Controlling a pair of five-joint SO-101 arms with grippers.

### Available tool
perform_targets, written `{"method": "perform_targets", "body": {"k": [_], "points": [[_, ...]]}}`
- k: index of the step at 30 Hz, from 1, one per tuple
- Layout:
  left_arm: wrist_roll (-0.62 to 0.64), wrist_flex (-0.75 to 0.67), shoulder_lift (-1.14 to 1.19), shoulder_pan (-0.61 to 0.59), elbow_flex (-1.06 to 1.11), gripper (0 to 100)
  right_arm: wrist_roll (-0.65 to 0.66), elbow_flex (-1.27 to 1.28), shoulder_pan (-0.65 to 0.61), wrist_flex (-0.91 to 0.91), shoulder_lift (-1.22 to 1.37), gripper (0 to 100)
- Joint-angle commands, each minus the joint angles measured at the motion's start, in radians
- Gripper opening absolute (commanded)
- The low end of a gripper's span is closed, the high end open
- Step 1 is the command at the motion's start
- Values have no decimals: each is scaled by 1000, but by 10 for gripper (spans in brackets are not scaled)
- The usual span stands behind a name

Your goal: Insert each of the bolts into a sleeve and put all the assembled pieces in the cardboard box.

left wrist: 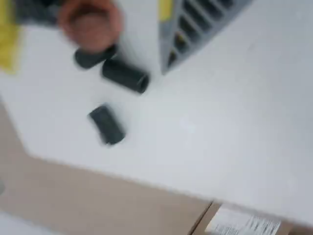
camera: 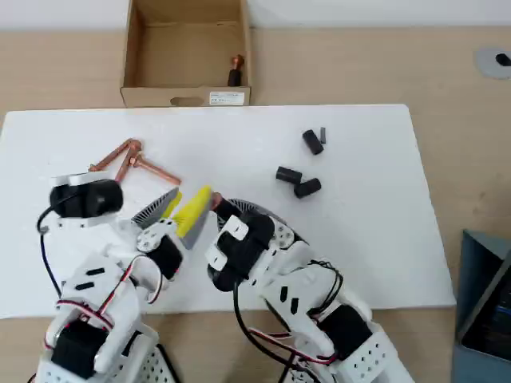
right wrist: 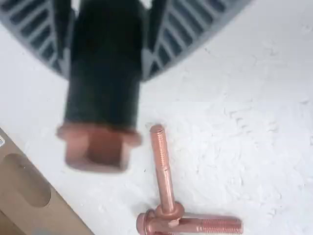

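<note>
R gripper (right wrist: pixel 105 68) is clamping sleeve (right wrist: pixel 105 98) w/ bolt (right wrist: pixel 98 147) inside, midway btwn mat's (camera: pixel 383 239) front & back edges; L gripper (camera: pixel 190 199) is gaping wide beside it.

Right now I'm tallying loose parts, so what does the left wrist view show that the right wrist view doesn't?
Left wrist view adds: three loose black sleeves on the white mat. Right wrist view adds: loose copper bolts lying on the mat, heads together. Shared: the mat, a corner of the cardboard box, and the sleeved bolt held in the right gripper, its copper head blurred in the left wrist view.
</note>
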Motion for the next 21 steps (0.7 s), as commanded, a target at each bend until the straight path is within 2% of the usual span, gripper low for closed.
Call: {"method": "perform_targets", "body": {"k": [1, 3, 5, 12, 18, 21], "points": [[-14, 0, -7, -15, -81, 42, 3, -47, -12, -28, -130, 9], [-14, 2, -7, -60, -83, 0, 0, -47, 21, -28, -130, 9], [-20, 6, -7, -132, -74, 9, -26, -48, 81, -26, -127, 9], [-262, 6, -7, -385, 89, 1, -133, -71, 263, 95, -119, 9], [-376, 6, -7, -463, 308, 1, -203, -174, 325, 189, -110, 9], [-404, 6, -7, -466, 358, 1, -210, -263, 325, 195, -18, 9]]}}
